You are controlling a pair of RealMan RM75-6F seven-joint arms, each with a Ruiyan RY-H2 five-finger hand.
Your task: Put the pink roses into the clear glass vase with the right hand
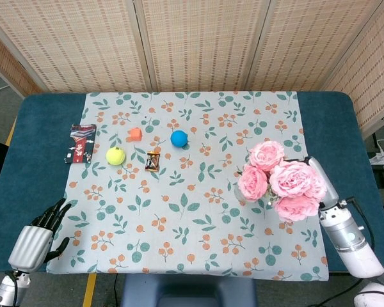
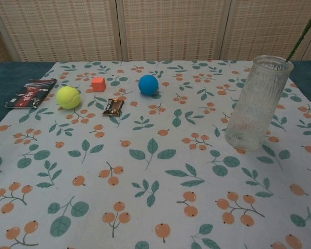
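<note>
Overhead, the floral tablecloth [image 1: 192, 192] covers a teal table [image 1: 32, 147] before woven screens [image 1: 198, 41]. Right hand [image 1: 321, 181]: grip indeterminate beside pink roses [image 1: 280, 180], above the glass vase [image 2: 258, 102]. Left hand [image 1: 40, 233] idle, fingers apart.

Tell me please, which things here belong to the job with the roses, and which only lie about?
Belong to the job:
pink roses
clear glass vase
right hand, at the roses

Only lying about:
yellow ball
blue ball
orange cube
small dark wrapper
red and black packet
left hand, holding nothing
</note>
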